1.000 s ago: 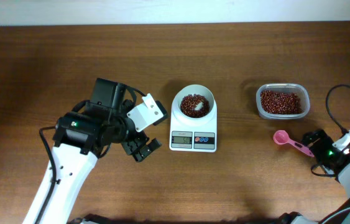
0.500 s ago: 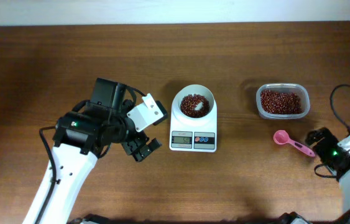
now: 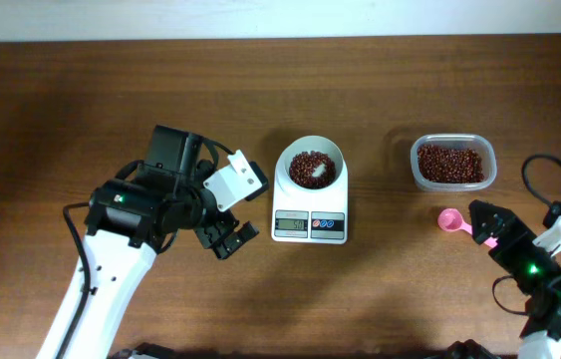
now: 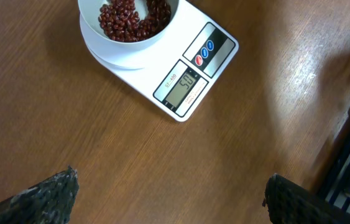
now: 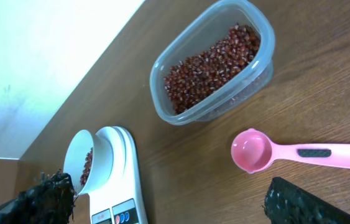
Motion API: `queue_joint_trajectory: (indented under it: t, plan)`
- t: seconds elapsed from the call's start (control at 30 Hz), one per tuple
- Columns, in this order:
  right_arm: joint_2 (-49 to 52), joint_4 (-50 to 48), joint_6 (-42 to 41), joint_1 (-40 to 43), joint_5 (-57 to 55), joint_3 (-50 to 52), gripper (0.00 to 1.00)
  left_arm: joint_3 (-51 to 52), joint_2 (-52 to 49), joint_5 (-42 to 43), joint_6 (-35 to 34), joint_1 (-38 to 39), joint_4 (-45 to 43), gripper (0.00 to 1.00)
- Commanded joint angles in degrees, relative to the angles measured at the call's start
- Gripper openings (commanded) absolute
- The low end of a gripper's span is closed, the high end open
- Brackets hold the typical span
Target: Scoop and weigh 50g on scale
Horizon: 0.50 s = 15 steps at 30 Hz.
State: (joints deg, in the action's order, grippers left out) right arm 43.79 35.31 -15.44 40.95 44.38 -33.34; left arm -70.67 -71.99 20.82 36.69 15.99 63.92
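The white scale stands mid-table, and the bowl on it holds dark red-brown beans. In the left wrist view the scale and its beans lie ahead of my open left gripper. That left gripper hovers left of the scale and holds nothing. The pink scoop lies empty on the table, right of the scale. My right gripper is open above the scoop's handle, covering part of it. The right wrist view shows the scoop just ahead of the right gripper.
A clear plastic tub of the same beans sits at the back right, seen in the right wrist view as the tub beyond the scoop. A black cable loops near the right edge.
My right arm has swung left from the table's right edge, bringing its open gripper over the scoop's handle. The left arm, scale and scoop have not moved.
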Motion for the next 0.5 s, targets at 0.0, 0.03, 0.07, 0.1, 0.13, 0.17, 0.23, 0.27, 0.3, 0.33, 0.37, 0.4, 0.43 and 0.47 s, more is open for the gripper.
queue_joint_trajectory:
  t: [0.0,0.03,0.07,0.1,0.13,0.17,0.23,0.27,0.3,0.33,0.37,0.4,0.43,0.47]
  plan:
    - [-3.1,1.0,0.2,-0.6,1.6,-0.4,0.99,-0.7,0.7,0.8,1.1,-0.2,0.0,0.99]
    - [-3.2,1.3,0.2,-2.1,1.6,-0.4,0.99,-0.7,0.7,0.9,1.1,-0.2,0.0,0.99]
    - [-3.2,1.6,0.2,-3.5,1.6,-0.4,0.99,-0.7,0.7,0.9,1.1,-0.2,0.0,0.99]
    - [-3.2,1.9,0.1,-4.7,1.6,-0.4,0.99,-0.7,0.7,0.8,1.1,-0.2,0.0,0.99]
    - [-3.2,2.2,0.1,-5.7,1.6,-0.4,0.99,-0.7,0.7,0.8,1.1,-0.2,0.0,0.99]
    - [-3.2,2.2,0.1,-7.2,1.8,-0.4,0.99,-0.7,0.7,0.8,1.1,-0.2,0.0,0.99]
    - [-3.2,2.2,0.2,-9.6,1.7,-0.4,0.99,-0.7,0.7,0.8,1.1,-0.2,0.0,0.99]
    - [-3.2,2.2,0.2,-10.7,1.7,-0.4,0.99,-0.7,0.7,0.8,1.1,-0.2,0.0,0.99]
    - [-3.2,2.0,0.5,-11.7,1.7,-0.4,0.99,-0.7,0.7,0.8,1.1,-0.2,0.0,0.99]
    - [-3.3,1.7,1.8,-13.4,1.7,-0.4,0.99,-0.7,0.7,0.8,1.1,-0.2,0.0,0.99]
    - [-3.3,0.8,1.9,-15.1,1.7,-0.4,0.99,-0.7,0.7,0.8,1.1,-0.2,0.0,0.99]
    - [-3.3,-0.5,1.9,-17.5,1.7,-0.4,0.99,-0.7,0.7,0.8,1.1,-0.2,0.0,0.99]
    - [-3.3,-1.4,1.9,-19.3,1.7,-0.4,0.99,-0.7,0.7,0.8,1.1,-0.2,0.0,0.99]
    - [-3.3,-2.7,1.8,-21.8,1.6,-0.4,0.99,-0.7,0.7,0.8,1.1,-0.2,0.0,0.99]
